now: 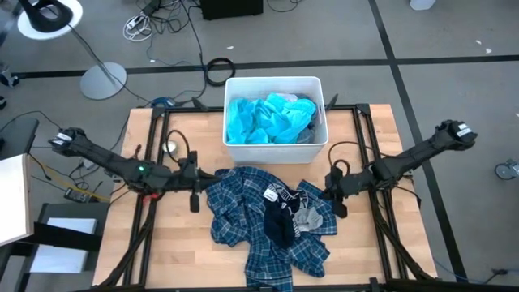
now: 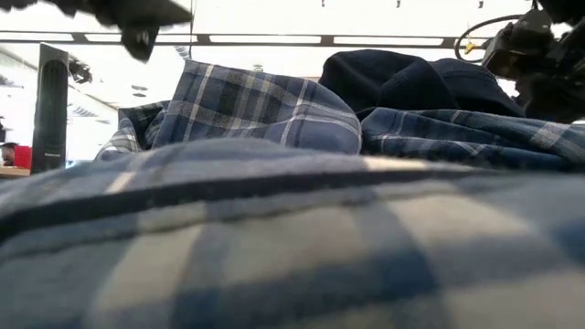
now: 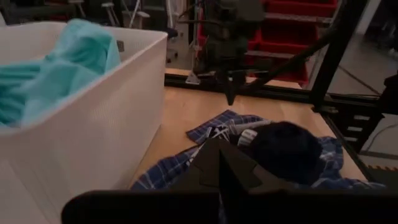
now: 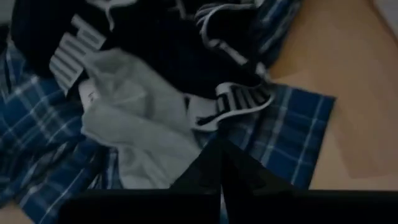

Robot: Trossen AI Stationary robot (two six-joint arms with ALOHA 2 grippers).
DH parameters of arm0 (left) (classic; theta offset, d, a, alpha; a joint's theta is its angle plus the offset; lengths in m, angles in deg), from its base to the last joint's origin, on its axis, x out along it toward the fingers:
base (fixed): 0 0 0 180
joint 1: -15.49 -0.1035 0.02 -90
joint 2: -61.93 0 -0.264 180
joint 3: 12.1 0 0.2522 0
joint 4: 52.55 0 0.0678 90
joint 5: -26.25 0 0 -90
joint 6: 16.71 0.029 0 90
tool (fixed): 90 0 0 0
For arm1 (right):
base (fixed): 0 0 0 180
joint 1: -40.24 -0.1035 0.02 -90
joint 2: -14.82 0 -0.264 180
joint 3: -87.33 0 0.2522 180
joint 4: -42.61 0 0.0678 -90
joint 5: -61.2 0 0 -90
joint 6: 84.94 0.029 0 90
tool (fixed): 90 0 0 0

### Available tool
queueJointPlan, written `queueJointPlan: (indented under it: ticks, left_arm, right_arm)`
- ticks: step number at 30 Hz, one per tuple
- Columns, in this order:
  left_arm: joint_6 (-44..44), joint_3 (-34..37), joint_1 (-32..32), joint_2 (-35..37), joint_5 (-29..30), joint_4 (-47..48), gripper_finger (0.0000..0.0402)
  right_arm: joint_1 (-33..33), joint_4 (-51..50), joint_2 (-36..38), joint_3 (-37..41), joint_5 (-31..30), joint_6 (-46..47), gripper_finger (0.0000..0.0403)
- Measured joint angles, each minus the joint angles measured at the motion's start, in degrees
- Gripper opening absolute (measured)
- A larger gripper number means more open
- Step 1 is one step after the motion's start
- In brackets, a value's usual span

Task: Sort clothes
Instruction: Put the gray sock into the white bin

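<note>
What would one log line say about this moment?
left hand: shut, at pile's left edge | right hand: shut, at pile's right edge | plaid shirts: on table | turquoise shirt: in bin

There is one white bin (image 1: 274, 144) on the counter (image 1: 365, 243). Inside it lies one bright turquoise shirt (image 1: 263, 119), bunched up, with one bit of grey-blue cloth (image 1: 306, 109) beside it.

One heap of blue-and-white plaid shirts (image 1: 243, 219) lies on the counter. How many shirts are in the heap cannot be told, because they are all tangled.

On the heap lie one dark garment (image 1: 280, 224), one light grey piece (image 1: 308, 216), and some dark socks with white letters (image 4: 233, 101); at least two show.

There are two robot arms.
</note>
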Motion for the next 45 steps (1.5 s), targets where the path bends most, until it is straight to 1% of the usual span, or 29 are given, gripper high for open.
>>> queueJointPlan:
  ticks: [5,7,10,15,21,26,28,29,31,33,34,35,38,41,43,45]
  left_arm:
    - [0.01,12.00,0.10,-0.53,-0.05,-20.66,0.0002]
    - [-0.83,16.27,0.11,-0.69,-0.21,-27.91,0.0002]
    - [-2.53,20.50,0.21,-0.92,-0.50,-35.93,0.0002]
    - [-2.86,22.37,0.22,-0.98,-0.60,-38.21,0.0002]
    - [-2.67,22.37,0.22,-0.98,-0.63,-38.31,0.0002]
    - [-2.70,22.37,0.22,-0.98,-0.69,-38.26,0.0002]
    - [-2.91,22.37,0.22,-0.98,-1.09,-38.28,0.0002]
    - [-2.95,22.37,0.22,-0.98,-1.11,-38.28,0.0002]
    - [-3.02,22.37,0.22,-0.98,-1.11,-38.52,0.0002]
    - [-3.05,22.37,0.22,-0.98,-1.12,-38.59,0.0002]
    - [-3.05,22.37,0.22,-0.98,-1.13,-38.63,0.0002]
    - [-3.05,22.37,0.22,-0.98,-1.11,-38.78,0.0002]
    - [-2.96,22.37,0.22,-0.98,-1.11,-39.43,0.0002]
    - [-2.78,22.37,0.22,-0.98,-1.11,-39.55,0.0002]
    - [-2.74,22.37,0.22,-1.02,-1.11,-39.50,0.0002]
    - [-2.66,22.37,0.22,-1.09,-1.11,-39.45,0.0002]
  right_arm:
    - [-4.15,-0.82,-7.58,-5.97,-0.03,2.87,0.0002]
    - [-4.99,-1.20,-10.55,-7.41,0.12,2.54,0.0005]
    - [-5.42,-1.21,-14.07,-8.77,0.41,3.71,0.0019]
    - [-5.57,-0.91,-17.65,-10.98,4.96,5.94,0.0065]
    - [-5.97,4.44,-22.19,-11.21,5.17,3.80,0.0122]
    - [-5.79,8.20,-27.98,-11.19,4.44,-1.64,0.0146]
    - [-5.73,9.79,-30.13,-11.19,5.55,-5.46,0.0141]
    - [-5.75,10.53,-30.92,-11.19,6.18,-7.24,0.0131]
    - [-5.77,11.90,-31.66,-11.21,7.11,-8.64,0.0092]
    - [-5.80,9.90,-31.65,-12.57,7.35,-9.04,0.0035]
    - [-5.72,7.49,-31.30,-13.87,7.32,-9.90,0.0019]
    - [-5.63,4.48,-30.84,-15.49,6.58,-10.73,0.0014]
    - [-4.80,-6.67,-29.13,-22.54,1.96,-14.26,0.0010]
    - [-3.19,-16.79,-27.68,-31.35,-3.54,-21.14,0.0005]
    - [-1.72,-20.56,-26.97,-37.04,-8.58,-26.34,0.0005]
    - [0.45,-22.11,-26.58,-42.54,-13.19,-32.17,0.0004]
